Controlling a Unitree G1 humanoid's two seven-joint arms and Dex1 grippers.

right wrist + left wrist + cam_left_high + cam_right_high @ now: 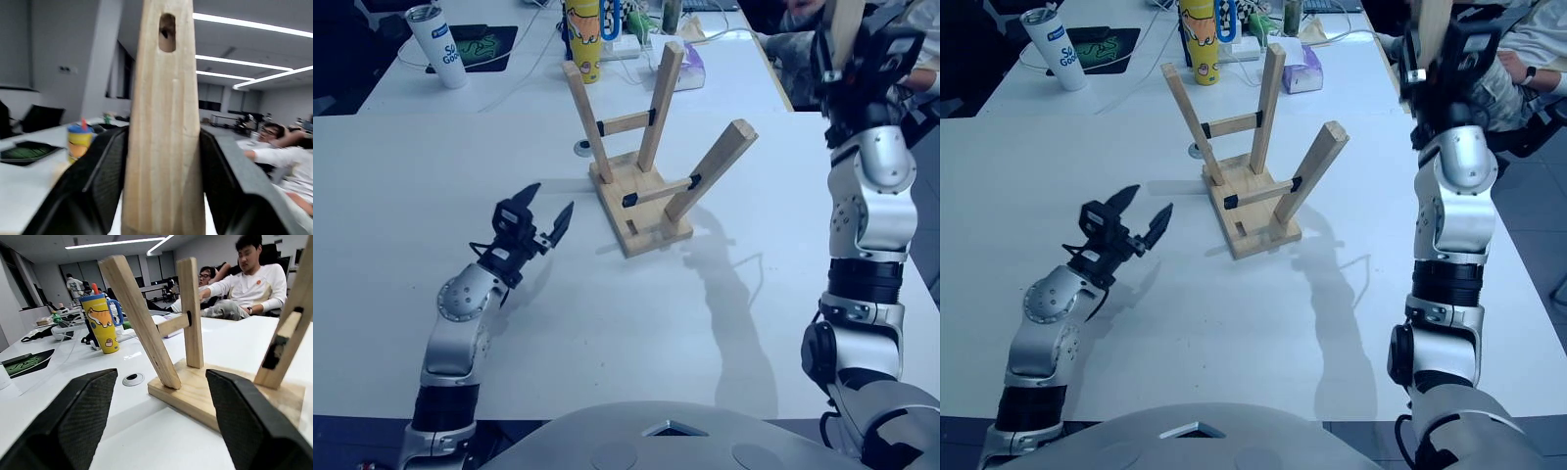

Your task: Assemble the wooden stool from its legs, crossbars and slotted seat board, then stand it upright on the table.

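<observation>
Three legs (pixel 662 103) seated in upturned seat board (pixel 646 227) on desk (pixel 607 323). Right tool (pixel 1442 49) clamps fourth leg (pixel 164 122) aloft; left tool (pixel 548 204) spread, nearby. Risk: unbraced seat board skids or tips when leg pressed in.

Stool (pixel 641 196) and leg (pixel 164 127): pale wood; brackets (pixel 629 200) black. Desk (pixel 607 333): white. Tumbler (pixel 583 34): yellow, cartoon print, blue handle. Cup (pixel 437 44): white, blue print. Left end effector (pixel 551 198): black, cross-hatched.
</observation>
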